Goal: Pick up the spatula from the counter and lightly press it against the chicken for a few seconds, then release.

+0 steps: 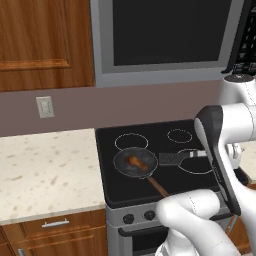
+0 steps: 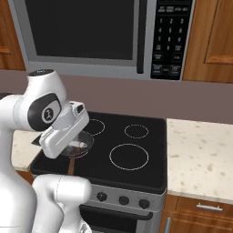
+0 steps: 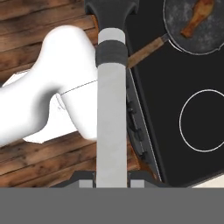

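Pointing leftward, spatula (image 1: 172, 159), blade toward chicken (image 1: 136, 162)

**Three cameras, one shared scene**

The left base view looks forward and down from behind the arm (image 1: 220, 145), cooktop (image 1: 125, 187) at centre, counter (image 1: 45, 170) at left. The right base view faces the same cooktop and pan (image 2: 89, 139) from the other side, microwave (image 2: 86, 32) across the top. The hand view looks closely along the spatula (image 3: 111, 113), pan at upper right.

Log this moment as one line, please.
pincer: shut on grey-handled black spatula | spatula head: beside round dark frying pan rim | brown chicken drumstick: in pan, untouched | press: not yet done
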### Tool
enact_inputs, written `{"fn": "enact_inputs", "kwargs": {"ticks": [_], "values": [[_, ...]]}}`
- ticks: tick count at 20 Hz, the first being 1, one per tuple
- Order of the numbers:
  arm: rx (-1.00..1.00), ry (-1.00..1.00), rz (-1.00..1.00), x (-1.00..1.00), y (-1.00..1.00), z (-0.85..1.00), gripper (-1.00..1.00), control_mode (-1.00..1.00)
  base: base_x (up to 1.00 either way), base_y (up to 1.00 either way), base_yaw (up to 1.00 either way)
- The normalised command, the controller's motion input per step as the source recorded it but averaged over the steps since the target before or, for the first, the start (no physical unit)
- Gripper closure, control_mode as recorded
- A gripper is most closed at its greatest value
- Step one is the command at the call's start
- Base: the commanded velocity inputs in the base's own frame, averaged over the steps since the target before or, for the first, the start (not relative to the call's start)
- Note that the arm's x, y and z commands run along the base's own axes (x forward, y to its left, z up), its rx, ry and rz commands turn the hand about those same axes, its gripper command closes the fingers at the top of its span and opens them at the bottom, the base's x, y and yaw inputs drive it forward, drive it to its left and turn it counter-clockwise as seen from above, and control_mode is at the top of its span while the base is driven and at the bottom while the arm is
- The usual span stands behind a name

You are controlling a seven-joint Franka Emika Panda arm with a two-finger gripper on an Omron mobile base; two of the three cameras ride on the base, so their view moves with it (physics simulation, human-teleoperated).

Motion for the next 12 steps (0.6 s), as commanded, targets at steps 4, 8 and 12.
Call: {"fn": "enact_inputs", "kwargs": {"ticks": [4, 8, 12], "values": [[0.0, 0.0, 0.0, 0.06, 0.0, -0.16, 1.0, -1.0, 0.0, 0.0, 0.0], [0.0, 0.0, 0.0, 0.13, 0.0, -0.13, 1.0, -1.0, 0.0, 0.0, 0.0], [0.0, 0.0, 0.0, 0.17, 0.03, -0.04, 1.0, -1.0, 0.0, 0.0, 0.0]]}}
